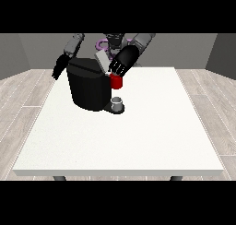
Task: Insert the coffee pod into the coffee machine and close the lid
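The hand at the view's right (122, 62) hangs over the top of the coffee machine (88, 85), its fingers bent downward right above a red thing at the machine (116, 82); whether they pinch anything there I cannot tell. Beside that hand a pale lid (102, 61) stands tilted up from the machine's top. The hand at the view's left (59, 67) hangs at the machine's far side, fingers pointing down, touching nothing that shows.

There is one coffee machine, black and bulky, and one small grey thing (117, 101) on its base under the red thing; I cannot tell whether it is the pod.

The machine stands on a large white table (138, 141), towards the far left. Around it lie a pale wood-plank floor (23, 99) and grey walls (27, 49).
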`<state>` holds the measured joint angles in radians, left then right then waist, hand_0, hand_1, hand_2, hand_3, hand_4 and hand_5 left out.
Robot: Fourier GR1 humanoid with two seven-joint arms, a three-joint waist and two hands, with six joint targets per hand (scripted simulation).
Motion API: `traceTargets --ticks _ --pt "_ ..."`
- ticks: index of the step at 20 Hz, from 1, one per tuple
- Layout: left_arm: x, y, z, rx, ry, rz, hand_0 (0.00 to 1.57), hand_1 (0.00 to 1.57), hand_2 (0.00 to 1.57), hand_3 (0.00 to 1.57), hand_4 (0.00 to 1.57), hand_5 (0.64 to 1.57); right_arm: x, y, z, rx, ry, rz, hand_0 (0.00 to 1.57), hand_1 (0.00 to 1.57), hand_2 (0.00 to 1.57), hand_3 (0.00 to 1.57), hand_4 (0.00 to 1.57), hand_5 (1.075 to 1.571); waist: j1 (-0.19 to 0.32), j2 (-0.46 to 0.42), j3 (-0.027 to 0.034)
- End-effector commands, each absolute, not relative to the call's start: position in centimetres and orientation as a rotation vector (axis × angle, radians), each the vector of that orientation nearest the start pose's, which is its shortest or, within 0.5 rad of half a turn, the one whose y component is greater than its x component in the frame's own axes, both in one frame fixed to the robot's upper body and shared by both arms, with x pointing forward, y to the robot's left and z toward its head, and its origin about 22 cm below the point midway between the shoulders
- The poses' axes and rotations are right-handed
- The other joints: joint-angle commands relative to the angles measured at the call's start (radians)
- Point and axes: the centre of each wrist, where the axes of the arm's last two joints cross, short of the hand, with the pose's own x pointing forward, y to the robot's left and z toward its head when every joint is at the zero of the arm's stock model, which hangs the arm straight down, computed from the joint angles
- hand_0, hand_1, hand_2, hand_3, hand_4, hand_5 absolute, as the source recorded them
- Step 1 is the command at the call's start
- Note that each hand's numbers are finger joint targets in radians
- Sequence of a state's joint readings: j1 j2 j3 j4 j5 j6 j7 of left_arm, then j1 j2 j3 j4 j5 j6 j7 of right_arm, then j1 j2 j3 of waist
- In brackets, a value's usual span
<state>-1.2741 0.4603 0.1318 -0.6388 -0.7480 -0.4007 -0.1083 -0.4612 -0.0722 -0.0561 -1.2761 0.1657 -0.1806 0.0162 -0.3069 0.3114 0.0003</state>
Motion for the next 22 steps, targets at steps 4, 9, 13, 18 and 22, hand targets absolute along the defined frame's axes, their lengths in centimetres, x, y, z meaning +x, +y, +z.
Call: traceTargets --ticks 4,9,13,18,22 --pt "46.0 23.9 29.8 0.786 -1.643 -1.126 1.23 1.23 1.24 1.16 0.0 1.571 35.6 -20.9 7.0 -0.257 -1.762 0.138 0.0 0.0 0.0 0.0 0.0 1.571 -0.002 0.051 0.0002" --pt "45.9 25.4 27.0 0.843 -1.593 -1.23 1.17 1.17 1.19 1.07 0.0 1.571 34.7 -21.2 6.3 -0.265 -1.731 0.102 0.0 0.0 0.0 0.0 0.15 1.571 0.0 0.017 -0.0002" --pt "46.2 25.4 27.3 0.836 -1.553 -1.188 1.14 1.14 1.15 1.0 0.0 1.571 34.6 -21.6 6.3 -0.242 -1.717 0.141 0.0 0.0 0.0 0.0 0.0 1.571 -0.035 0.011 -0.0001" --pt "46.0 27.2 26.8 0.808 -1.629 -1.164 1.11 1.11 1.12 0.97 0.0 1.571 34.4 -21.6 6.2 -0.242 -1.708 0.104 0.0 0.0 0.0 0.0 0.0 1.571 -0.012 0.026 -0.0006" --pt "46.2 24.2 28.1 0.836 -1.716 -1.112 1.25 1.25 1.21 0.96 0.0 1.571 35.3 -21.5 7.0 -0.249 -1.752 0.12 0.0 0.0 0.0 0.0 0.0 1.571 -0.022 0.06 -0.0001"
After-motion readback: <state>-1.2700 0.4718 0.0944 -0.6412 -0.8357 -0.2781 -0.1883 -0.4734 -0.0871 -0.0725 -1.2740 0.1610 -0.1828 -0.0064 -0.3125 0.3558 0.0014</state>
